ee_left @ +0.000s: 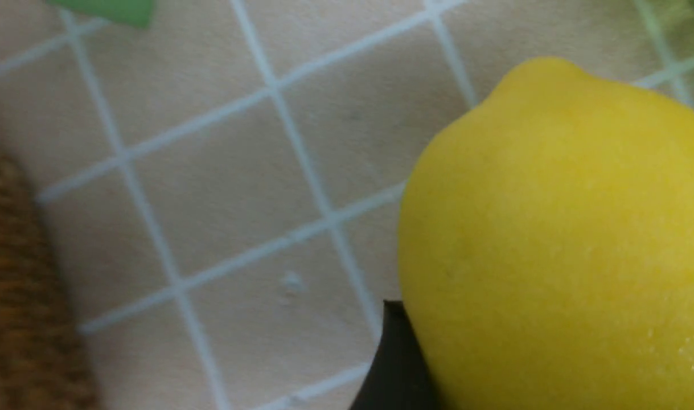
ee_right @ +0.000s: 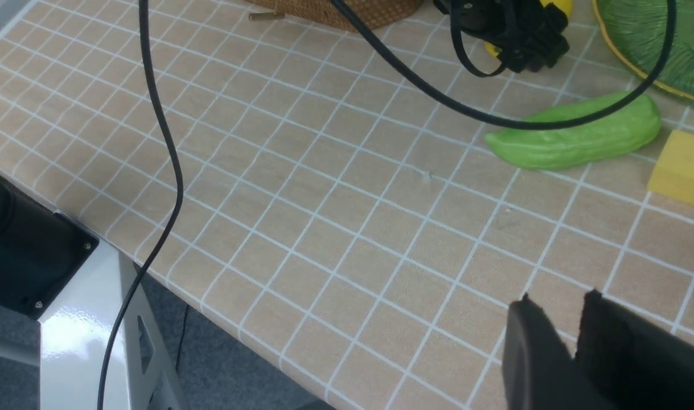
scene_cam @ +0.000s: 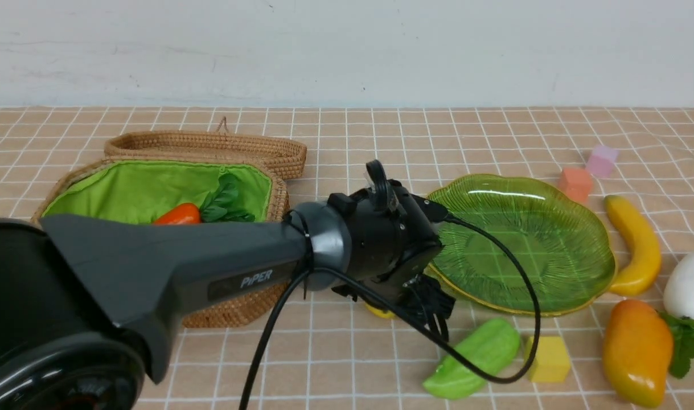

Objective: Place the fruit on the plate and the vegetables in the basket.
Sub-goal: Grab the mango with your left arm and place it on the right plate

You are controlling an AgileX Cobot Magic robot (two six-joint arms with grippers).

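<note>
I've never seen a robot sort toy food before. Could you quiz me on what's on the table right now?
1. True or false: the green plate already holds fruit.
2. Which vegetable can be seen in the basket? A potato, B carrot, C onion.
3. Name the yellow fruit at the jaws of the left gripper.
Key: 1 false, nothing lies on it; 2 B; 3 the lemon.

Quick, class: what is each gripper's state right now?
Left gripper: around the lemon; grip cannot be told.
Right gripper: nearly closed, empty.
</note>
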